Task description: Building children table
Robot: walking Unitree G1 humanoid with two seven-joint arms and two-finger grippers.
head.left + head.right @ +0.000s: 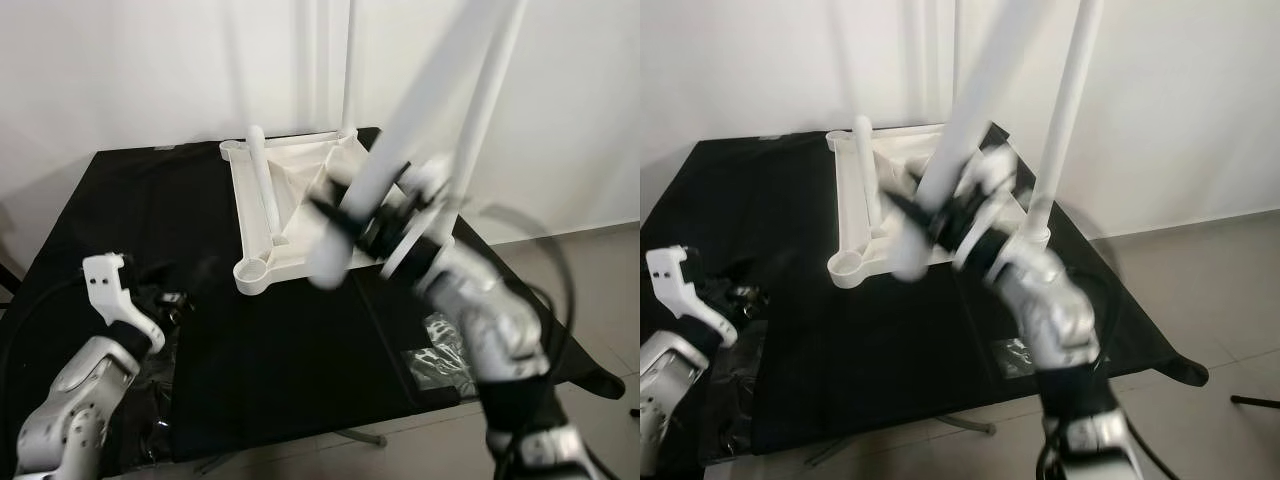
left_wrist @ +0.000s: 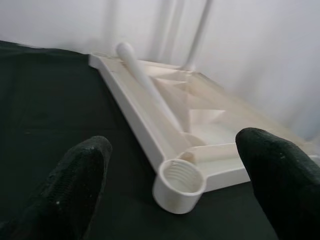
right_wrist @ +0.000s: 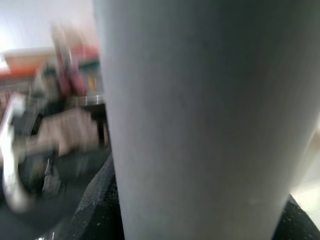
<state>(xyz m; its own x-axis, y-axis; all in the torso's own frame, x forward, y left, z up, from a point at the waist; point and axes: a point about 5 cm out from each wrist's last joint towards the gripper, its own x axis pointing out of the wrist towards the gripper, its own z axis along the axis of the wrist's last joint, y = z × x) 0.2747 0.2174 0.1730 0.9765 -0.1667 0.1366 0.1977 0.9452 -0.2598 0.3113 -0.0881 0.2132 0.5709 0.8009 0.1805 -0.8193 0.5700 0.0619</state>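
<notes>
Right, white tabletop (image 1: pixel 300 205) lying upside down on black cloth (image 1: pixel 150 210), toward far side, underside ribs facing up. Showing threaded corner socket (image 2: pixel 178 181) at near-left corner, still unfilled. One loose leg (image 1: pixel 264 185) lying inside frame along left edge, rounded end pointing to 12 o'clock. Another leg, upright leg (image 1: pixel 1060 110), standing in socket at approx 3 o'clock corner of tabletop, rising out of top of frame.

Being gripped by right gripper (image 1: pixel 365 225): third piece, tilted leg (image 1: pixel 400 130), leaning toward 1 o'clock, lower end blurred over near edge of tabletop. Black fingers closed round its shaft, both sides pressing on it; in right wrist view, tilted leg (image 3: pixel 200 120) sitting right up against lens w/ dark finger pads at either side. Whole right arm motion-blurred.

Hovering at approx 7 o'clock of tabletop, left gripper (image 2: pixel 175 200), well above cloth, fingers (image 2: pixel 75 185) spread wide apart, gripping nothing, corner socket sitting between them in left wrist view. Left arm's white wrist bracket (image 1: pixel 108 283) sticking up near cloth's left edge.

Lying on cloth: crumpled clear plastic bag (image 1: pixel 435 355) at approx 5 o'clock of tabletop, another shiny plastic wrap (image 1: pixel 160 400) by left arm. Behind, white wall (image 1: pixel 120 70); grey tiled floor (image 1: pixel 590 290) at right.
</notes>
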